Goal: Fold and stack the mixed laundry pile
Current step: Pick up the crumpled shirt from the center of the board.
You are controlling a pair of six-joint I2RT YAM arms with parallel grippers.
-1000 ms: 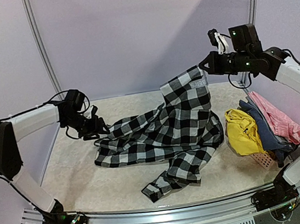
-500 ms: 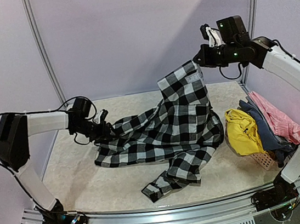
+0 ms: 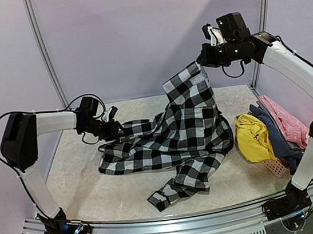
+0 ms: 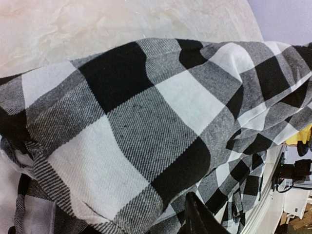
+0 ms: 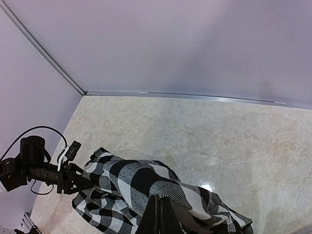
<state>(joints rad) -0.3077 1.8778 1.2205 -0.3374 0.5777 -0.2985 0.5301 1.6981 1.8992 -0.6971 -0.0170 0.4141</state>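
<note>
The black-and-white checked shirt (image 3: 171, 138) lies spread across the table's middle. One end of it is pulled up high, with my right gripper (image 3: 202, 63) shut on that end; the right wrist view shows the closed fingers (image 5: 161, 217) pinching the cloth (image 5: 126, 180). My left gripper (image 3: 116, 129) is at the shirt's left edge. In the left wrist view the cloth (image 4: 146, 122) fills the frame and only one dark finger (image 4: 196, 220) shows, so I cannot see how its jaws stand. The yellow (image 3: 252, 136), blue-grey (image 3: 274, 130) and pink (image 3: 287, 123) garments are heaped at the right.
A small salmon perforated basket (image 3: 275, 166) sits under the heap at the right edge. Bare marbled table (image 3: 79, 190) lies in front of the shirt on the left. A metal rail (image 3: 177, 227) runs along the near edge. Walls close the back and sides.
The right gripper has carried the shirt's end a little to the left. The left gripper has moved right, onto the shirt's left edge.
</note>
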